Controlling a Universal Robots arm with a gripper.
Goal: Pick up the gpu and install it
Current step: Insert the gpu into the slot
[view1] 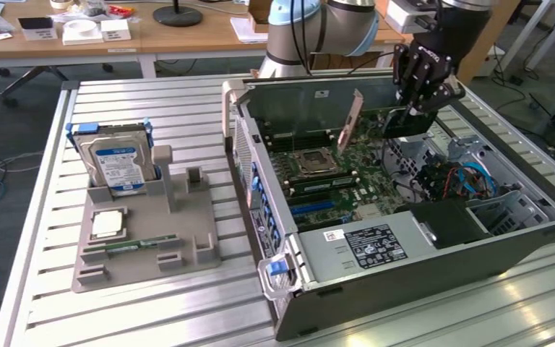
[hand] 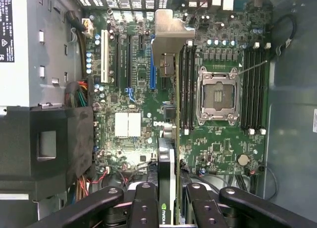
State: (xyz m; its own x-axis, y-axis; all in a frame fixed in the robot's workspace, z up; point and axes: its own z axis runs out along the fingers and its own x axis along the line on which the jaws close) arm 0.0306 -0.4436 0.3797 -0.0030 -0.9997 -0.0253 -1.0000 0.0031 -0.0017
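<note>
- Jaws grip the gpu (view1: 405,124), card edge-on.
- Gpu is over the motherboard (view1: 355,155) inside the open case (view1: 432,282), at 2 o'clock from the socket (view1: 314,160) in exterior view.

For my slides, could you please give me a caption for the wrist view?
The gripper holds the gpu edge-on over the motherboard inside the computer case.

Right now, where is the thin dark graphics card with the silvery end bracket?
The graphics card is clamped in the black pincer, over the green motherboard in the open grey case, at the exterior view's right.
</note>
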